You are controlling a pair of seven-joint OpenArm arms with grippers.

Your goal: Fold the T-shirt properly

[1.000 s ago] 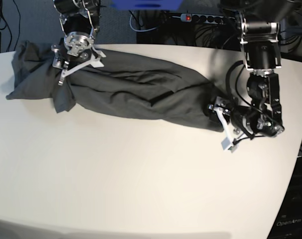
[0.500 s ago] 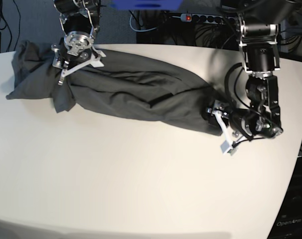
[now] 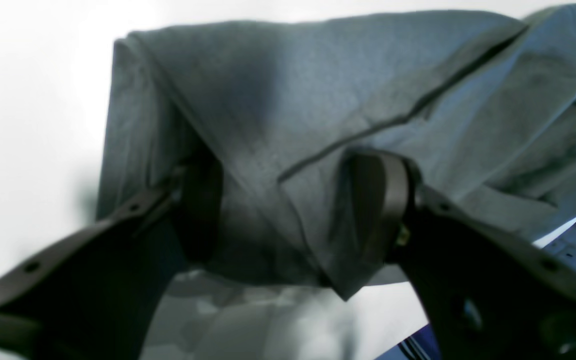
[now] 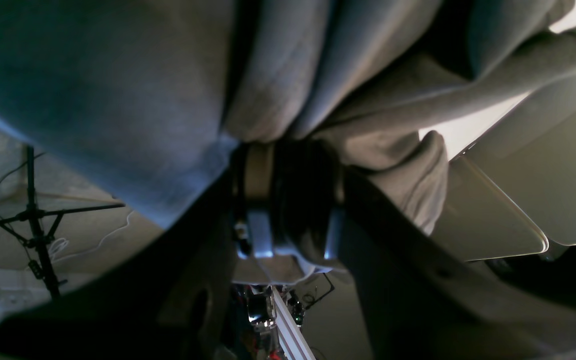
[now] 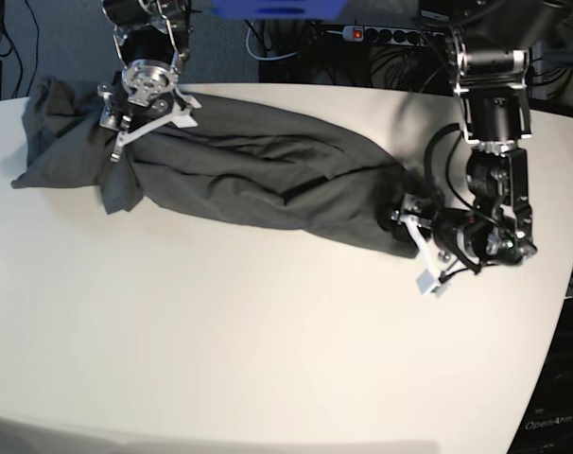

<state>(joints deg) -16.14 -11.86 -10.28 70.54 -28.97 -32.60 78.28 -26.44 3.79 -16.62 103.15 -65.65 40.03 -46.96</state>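
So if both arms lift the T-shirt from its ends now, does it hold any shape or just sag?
Likely it sags: the T-shirt lies bunched in soft creases along the table, with no stiffness showing. The cloth drapes loosely around the right gripper, so it probably hangs in folds. It looks thin and light; between the left gripper fingers it might slip unless pinched firmly.

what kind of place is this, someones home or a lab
Most likely a robotics lab or workshop, not a home. A plain white table carries two robot arms working on a T-shirt, a power strip and tangled cables lie behind it, and a tripod stand shows in the right wrist view.
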